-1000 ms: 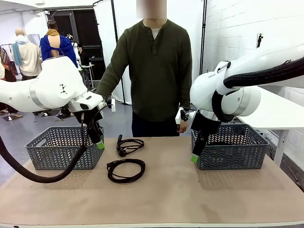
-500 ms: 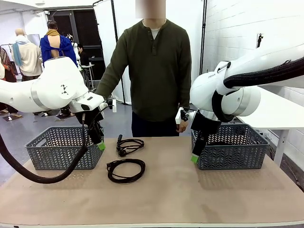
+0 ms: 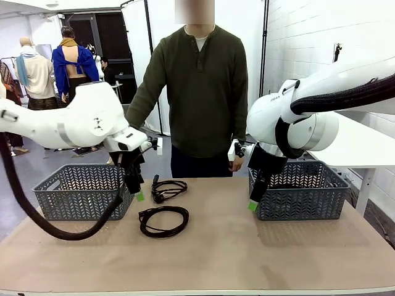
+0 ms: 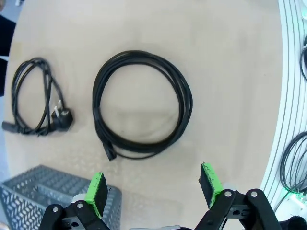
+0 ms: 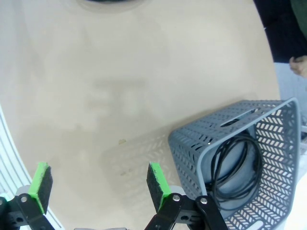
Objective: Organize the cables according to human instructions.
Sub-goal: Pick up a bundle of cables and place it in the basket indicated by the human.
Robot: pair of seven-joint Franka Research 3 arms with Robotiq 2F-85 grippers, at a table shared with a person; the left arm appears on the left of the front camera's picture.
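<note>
Tabletop (image 3: 247, 253): tan, flat, shared with a person in a dark green shirt (image 3: 203, 92) standing at its far edge.

Item 1: thin black power cord wound in a wide round coil (image 3: 162, 234) (image 4: 186, 103). It lies flat on the tabletop, left of centre, about midway between the near and far edges.

Item 2: thin black power cord in a smaller, flatter coil with its plug end showing (image 3: 159, 196) (image 4: 61, 117). It lies flat just beyond item 1, toward the far edge. The two are near each other but apart.

Item 3: black cord coiled inside the right grey lattice plastic basket (image 3: 302, 200) (image 5: 268, 124). The cord (image 5: 214, 172) rests against the basket's floor and wall. This basket stands at the right edge of the tabletop.

A matching left grey lattice plastic basket (image 3: 74, 197) (image 4: 29, 201) stands at the left edge. Its contents cannot be made out.

Left fingers (image 3: 140, 195) (image 4: 96, 189): spread wide, nothing between the green pads. They hang above the tabletop just beside the left basket's right wall. In the left wrist view item 1 lies ahead of them, untouched.

Right fingers (image 3: 252, 205) (image 5: 156, 179): spread wide and empty. They hang above bare tabletop just outside the near left corner of the right basket, clear of the cord within.

The person's hand (image 5: 300, 64) is beyond the far edge, close to the right basket.
</note>
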